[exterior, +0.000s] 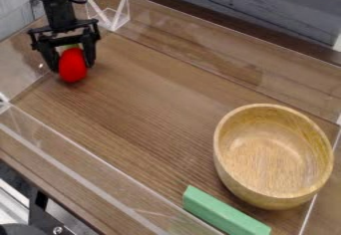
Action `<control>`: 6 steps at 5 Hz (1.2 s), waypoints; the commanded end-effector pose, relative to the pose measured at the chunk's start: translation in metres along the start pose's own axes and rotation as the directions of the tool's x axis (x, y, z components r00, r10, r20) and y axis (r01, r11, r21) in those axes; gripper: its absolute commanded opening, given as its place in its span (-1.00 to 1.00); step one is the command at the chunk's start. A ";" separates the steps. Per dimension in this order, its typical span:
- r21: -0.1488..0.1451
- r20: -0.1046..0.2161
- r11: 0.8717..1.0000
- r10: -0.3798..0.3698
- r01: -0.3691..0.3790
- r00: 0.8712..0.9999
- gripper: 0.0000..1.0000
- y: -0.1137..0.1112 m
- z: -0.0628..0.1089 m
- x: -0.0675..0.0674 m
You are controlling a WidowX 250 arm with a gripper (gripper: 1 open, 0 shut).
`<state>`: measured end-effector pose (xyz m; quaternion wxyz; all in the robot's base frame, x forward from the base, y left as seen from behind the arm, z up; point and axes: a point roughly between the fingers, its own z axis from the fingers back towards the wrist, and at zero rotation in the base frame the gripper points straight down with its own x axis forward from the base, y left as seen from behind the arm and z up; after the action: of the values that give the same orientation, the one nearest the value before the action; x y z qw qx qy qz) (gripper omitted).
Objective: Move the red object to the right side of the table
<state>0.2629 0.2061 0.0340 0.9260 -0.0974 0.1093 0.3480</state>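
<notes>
The red object (72, 68), a small bright red oval toy, lies on the brown wood-grain table (160, 100) near its far left corner. My black gripper (68, 56) hangs straight over it, open, with one finger on each side of the toy. The jaws stand wider than the toy and I cannot tell whether a finger touches it. The toy's green top shows between the fingers.
A wooden bowl (273, 155) sits at the right front of the table. A flat green block (225, 214) lies by the front edge, just left of the bowl. Low clear acrylic walls (80, 159) edge the tabletop.
</notes>
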 end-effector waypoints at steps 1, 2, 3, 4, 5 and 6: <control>-0.003 0.077 0.999 -0.053 0.053 0.996 -1.00 -0.017 0.036 0.009; -0.002 0.078 0.988 -0.151 0.152 0.985 -1.00 -0.044 0.052 0.007; -0.006 0.071 0.971 -0.239 0.240 0.968 -1.00 -0.056 0.065 0.001; -0.011 0.063 0.951 -0.308 0.309 0.949 -1.00 -0.067 0.072 -0.007; -0.021 0.061 0.939 -0.342 0.344 0.938 -1.00 -0.092 0.067 -0.021; -0.014 0.054 0.917 -0.398 0.399 0.916 -1.00 -0.120 0.054 -0.032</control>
<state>0.3217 0.1118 0.0777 0.9729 -0.1314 0.1032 0.1600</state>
